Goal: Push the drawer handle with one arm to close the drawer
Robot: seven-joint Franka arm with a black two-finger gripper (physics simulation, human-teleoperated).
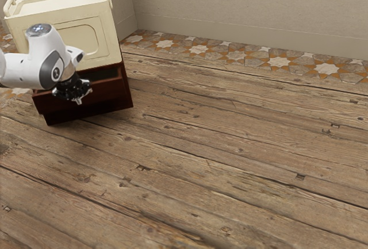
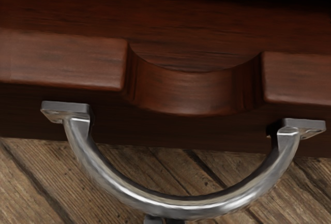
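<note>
In the exterior view, my gripper (image 1: 79, 97) is at the front of the dark red-brown drawer (image 1: 108, 92), which stands pulled out under the cream upper part, with its dark inside showing. In the wrist view, the drawer front (image 2: 57, 61) crosses the picture, with a rounded notch in its top edge. A curved silver handle (image 2: 189, 207) bows out from that front over the floor. Small grey and dark pieces sit just beyond the middle of its curve. My hand hides part of the drawer front and the handle in the exterior view.
The cream cabinet (image 1: 106, 25) rises above and behind the drawer, close to the arm. Wooden floorboards (image 1: 218, 157) stretch out in front and to the exterior view's right. Behind them are patterned tiles (image 1: 236, 57) and a beige wall (image 1: 241, 4).
</note>
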